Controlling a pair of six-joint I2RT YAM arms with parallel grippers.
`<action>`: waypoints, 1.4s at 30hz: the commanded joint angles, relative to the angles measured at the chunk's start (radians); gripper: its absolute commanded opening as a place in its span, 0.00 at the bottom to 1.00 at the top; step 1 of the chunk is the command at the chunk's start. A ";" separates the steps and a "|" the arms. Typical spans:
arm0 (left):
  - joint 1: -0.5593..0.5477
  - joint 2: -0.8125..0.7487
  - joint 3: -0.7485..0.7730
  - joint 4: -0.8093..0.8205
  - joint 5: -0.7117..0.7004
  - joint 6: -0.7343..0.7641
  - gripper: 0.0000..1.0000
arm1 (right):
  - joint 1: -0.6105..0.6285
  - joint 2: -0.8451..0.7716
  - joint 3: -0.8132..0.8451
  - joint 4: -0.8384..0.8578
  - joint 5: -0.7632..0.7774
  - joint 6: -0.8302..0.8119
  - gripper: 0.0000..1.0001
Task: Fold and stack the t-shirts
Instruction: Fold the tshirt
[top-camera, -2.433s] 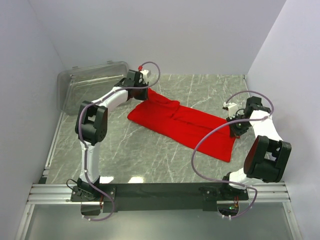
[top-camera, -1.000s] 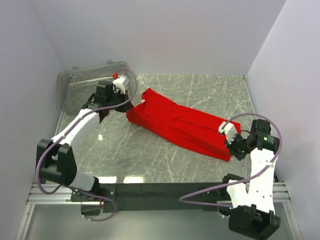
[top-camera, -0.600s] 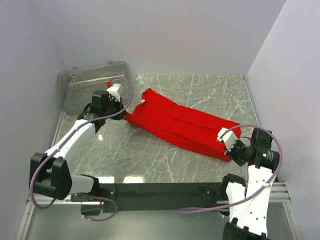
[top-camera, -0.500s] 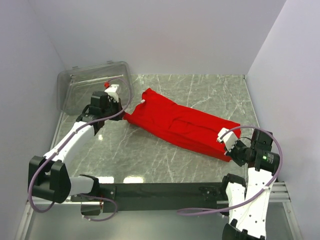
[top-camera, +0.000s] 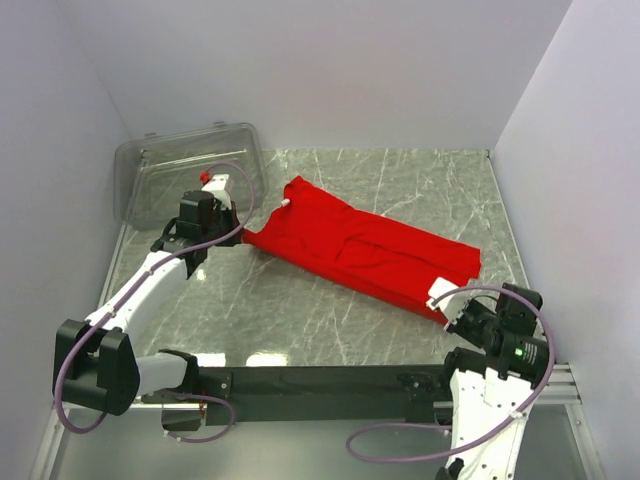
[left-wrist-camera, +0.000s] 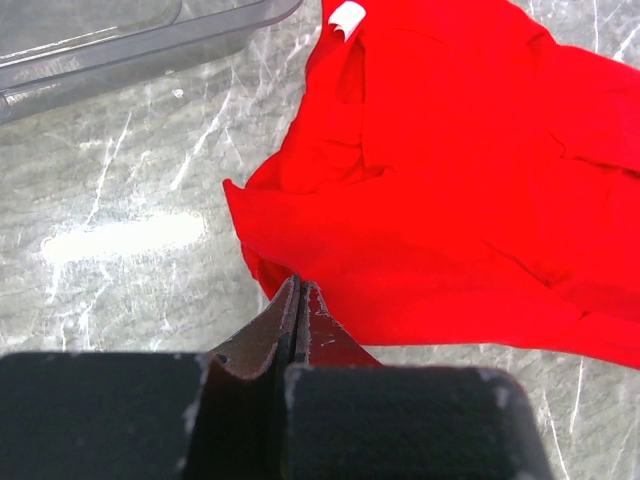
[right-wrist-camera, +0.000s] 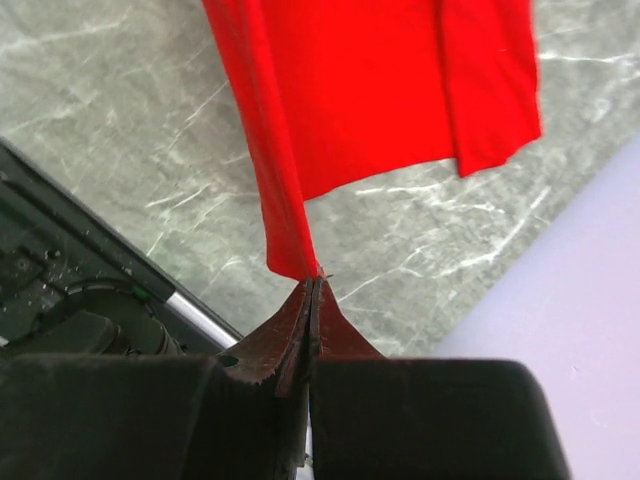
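Observation:
One bright red t-shirt (top-camera: 360, 245) lies stretched in a long diagonal band across the marble table (top-camera: 300, 310), its white neck label (top-camera: 284, 201) at the far left end. My left gripper (top-camera: 243, 234) is shut on the shirt's left corner; in the left wrist view the closed tips (left-wrist-camera: 298, 286) meet the cloth's (left-wrist-camera: 450, 180) edge. At the near right, my right gripper (top-camera: 447, 312) is shut on the shirt's near corner. The right wrist view shows a taut strip of the t-shirt (right-wrist-camera: 370, 90) running into its closed tips (right-wrist-camera: 313, 279).
A clear plastic bin (top-camera: 185, 170) stands at the far left, just behind the left arm, its edge (left-wrist-camera: 120, 40) also in the left wrist view. The black base rail (top-camera: 320, 380) runs along the near edge. White walls enclose the table on three sides.
Both arms have drawn back toward the near edge, each with a shirt corner. The shirt has been pulled longer and flatter, its right near corner dragged toward the rail.

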 joint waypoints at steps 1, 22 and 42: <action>0.005 -0.013 -0.001 0.056 0.001 -0.021 0.01 | 0.000 0.061 -0.006 -0.094 0.016 -0.059 0.00; 0.002 0.115 0.149 0.168 0.116 -0.032 0.01 | 0.034 0.436 -0.028 0.148 -0.015 0.226 0.00; -0.025 0.546 0.422 0.165 0.167 0.032 0.01 | 0.032 0.744 -0.054 0.505 0.126 0.435 0.00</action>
